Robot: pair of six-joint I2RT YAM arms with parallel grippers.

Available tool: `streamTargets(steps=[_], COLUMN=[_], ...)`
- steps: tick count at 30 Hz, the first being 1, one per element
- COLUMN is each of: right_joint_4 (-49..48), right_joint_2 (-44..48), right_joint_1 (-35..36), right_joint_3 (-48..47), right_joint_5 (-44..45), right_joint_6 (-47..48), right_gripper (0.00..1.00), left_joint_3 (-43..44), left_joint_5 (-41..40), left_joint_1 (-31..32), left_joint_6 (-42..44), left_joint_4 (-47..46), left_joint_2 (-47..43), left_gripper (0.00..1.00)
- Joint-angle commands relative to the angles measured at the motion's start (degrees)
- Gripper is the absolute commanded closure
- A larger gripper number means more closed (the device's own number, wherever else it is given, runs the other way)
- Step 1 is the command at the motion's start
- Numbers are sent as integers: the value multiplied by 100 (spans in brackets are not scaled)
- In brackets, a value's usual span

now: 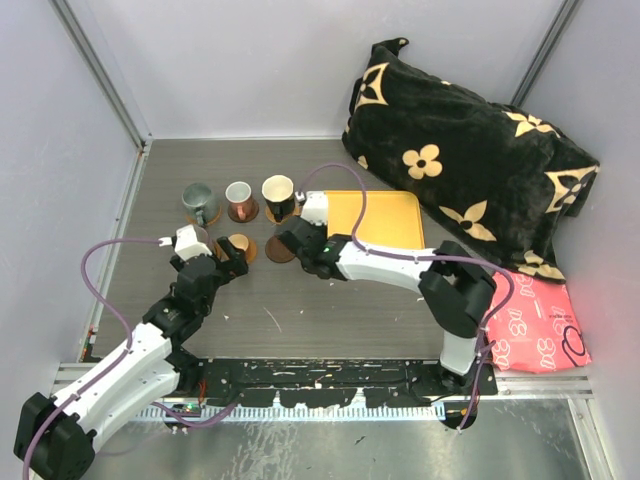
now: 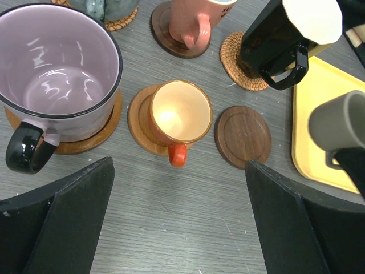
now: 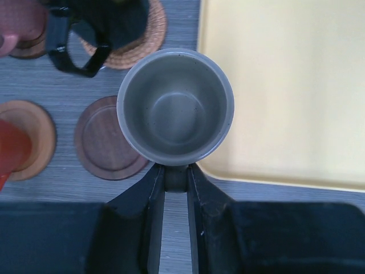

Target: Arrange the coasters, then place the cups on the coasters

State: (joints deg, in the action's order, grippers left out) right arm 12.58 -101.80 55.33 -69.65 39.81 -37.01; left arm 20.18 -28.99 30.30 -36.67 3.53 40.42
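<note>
Grey worktop (image 1: 300,320) is carrying six coasters (image 2: 161,31) and six cups (image 2: 179,111), five seated. Right gripper (image 3: 175,174) is clamping the handle of the tiny grey cup (image 3: 175,107), hanging at 3 o'clock of the bare coaster (image 3: 105,140); left gripper (image 2: 179,177) is hovering wide open, empty. Cup is overlapping yellow tray (image 3: 285,85) rim, risking a tilt if lowered.

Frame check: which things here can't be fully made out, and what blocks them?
- Top view: purple mug mostly hidden under the left arm.
- Left wrist view: grey-green mug cut off by the top edge.
- Right wrist view: grey cup has its handle hidden between the fingers.
- Right wrist view: orange cup cut off by the left edge.
</note>
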Motion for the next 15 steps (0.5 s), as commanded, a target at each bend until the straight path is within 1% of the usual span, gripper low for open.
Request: streamTargets(steps=[1, 5, 15], right_joint_4=[-67, -10, 32], right_joint_2=[-297, -636, -1143], right_joint_1=[216, 368, 503], right_joint_3=[-776, -1104, -1507], right_joint_5=[185, 160, 64], right_joint_6=[-188, -289, -475], right_gripper=[99, 100, 99], left_joint_3=[-32, -16, -43], left_joint_5=[-301, -420, -467], left_joint_1=[-7, -7, -7], left_joint_6=[-81, -154, -184], left_joint_4=[-78, 18, 66], left_joint_2=[-163, -180, -341], left_gripper=[2, 2, 2])
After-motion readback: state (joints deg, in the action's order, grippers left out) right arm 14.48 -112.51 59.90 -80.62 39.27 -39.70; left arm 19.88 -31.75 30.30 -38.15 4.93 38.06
